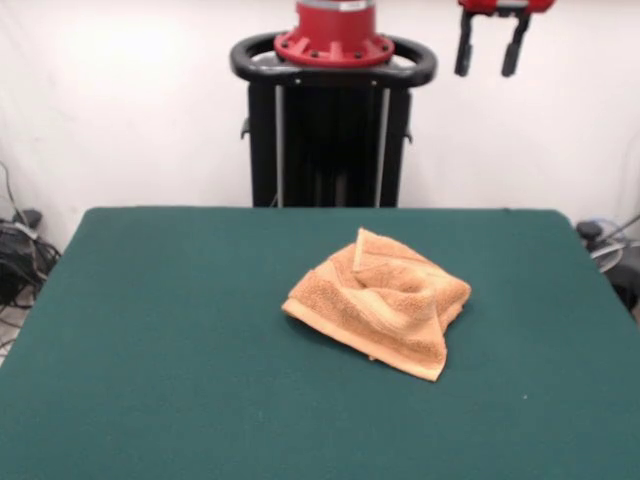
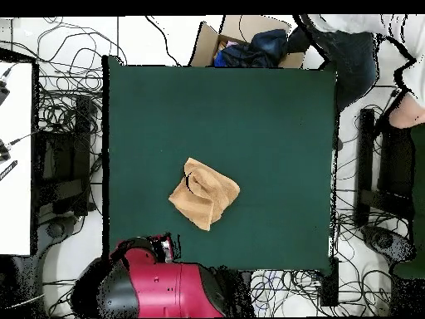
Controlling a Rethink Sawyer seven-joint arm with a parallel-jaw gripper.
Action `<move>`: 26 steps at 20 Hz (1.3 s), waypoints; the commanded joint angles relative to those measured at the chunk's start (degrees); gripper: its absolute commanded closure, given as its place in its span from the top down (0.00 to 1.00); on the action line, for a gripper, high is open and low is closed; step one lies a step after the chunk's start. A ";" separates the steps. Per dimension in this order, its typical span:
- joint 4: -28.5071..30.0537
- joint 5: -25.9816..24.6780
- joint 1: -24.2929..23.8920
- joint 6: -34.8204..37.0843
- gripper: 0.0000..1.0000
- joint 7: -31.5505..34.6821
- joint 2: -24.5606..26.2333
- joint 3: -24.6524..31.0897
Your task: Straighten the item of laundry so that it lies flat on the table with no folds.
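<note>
The orange-tan towel (image 1: 380, 305) lies crumpled and folded over itself near the middle of the dark green table (image 1: 150, 350). One corner is folded up on top and a border band shows along the near edge. In the overhead view the towel (image 2: 204, 194) sits a little toward the robot's side of the table (image 2: 274, 116). My gripper (image 1: 490, 45) hangs high above the table's far edge, well clear of the towel. It is open and empty, with its two black fingers (image 1: 463, 45) apart.
The black pedestal (image 1: 330, 130) stands behind the table's far edge. The red arm base (image 2: 158, 287) shows at the bottom of the overhead view. A cardboard box of clothes (image 2: 249, 46) and a person (image 2: 365, 46) are beyond the opposite edge. Cables cover the floor around the table.
</note>
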 commanded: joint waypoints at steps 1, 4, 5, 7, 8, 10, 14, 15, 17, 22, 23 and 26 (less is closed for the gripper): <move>-0.25 -2.02 -2.07 1.56 1.00 6.90 2.42 -0.45; 0.43 -2.71 -3.45 0.31 1.00 5.66 3.39 0.09; 0.67 -2.84 -3.99 -0.33 1.00 5.30 3.83 0.36; 1.49 -2.96 -5.79 -2.75 1.00 3.98 5.22 1.41; 1.78 -3.00 -6.86 -4.08 1.00 3.42 6.23 1.95; 2.10 -2.92 -8.53 -6.37 1.00 2.69 7.61 3.05; 1.64 -4.83 -11.08 -9.41 1.00 1.89 10.74 4.19; 1.52 -5.23 -11.49 -10.00 1.00 1.81 11.30 4.37; 1.00 -6.75 -12.41 -11.34 1.00 1.40 12.75 4.50; 1.10 -10.63 -15.12 -17.03 1.00 0.95 14.93 5.74; 1.43 -10.96 -15.82 -18.00 1.00 1.12 15.07 6.33; 3.65 -11.86 -19.41 -21.50 1.00 1.58 15.23 9.25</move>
